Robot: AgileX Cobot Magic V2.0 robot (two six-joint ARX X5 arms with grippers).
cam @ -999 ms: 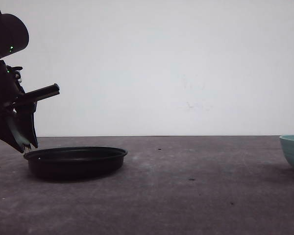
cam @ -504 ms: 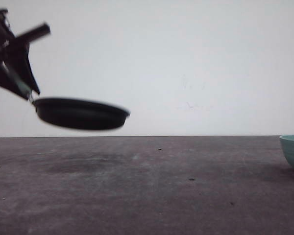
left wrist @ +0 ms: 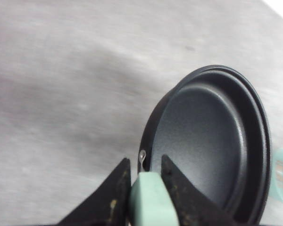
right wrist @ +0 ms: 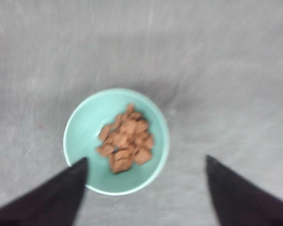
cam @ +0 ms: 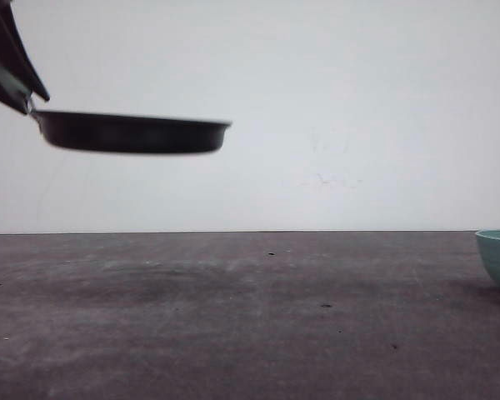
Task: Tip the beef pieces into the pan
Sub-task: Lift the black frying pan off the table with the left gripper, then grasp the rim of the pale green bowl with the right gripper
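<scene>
Two hands: left hand [left wrist: 145, 188] clamps the pan [cam: 133, 133] aloft; right hand [right wrist: 144, 188] spread above bowl [right wrist: 85, 122] of beef pieces [right wrist: 125, 139].

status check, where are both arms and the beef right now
Left end effector shut on pan handle, pan held above table, empty. Right end effector open above teal bowl; beef pieces in bowl. No obstruction seen.

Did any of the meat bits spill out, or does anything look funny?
Nothing spilled. The beef pieces sit heaped inside the teal bowl on the table. The one unusual sight is the pan, held high in the air by the left tool clamped on its mint handle, and the pan is empty.
</scene>
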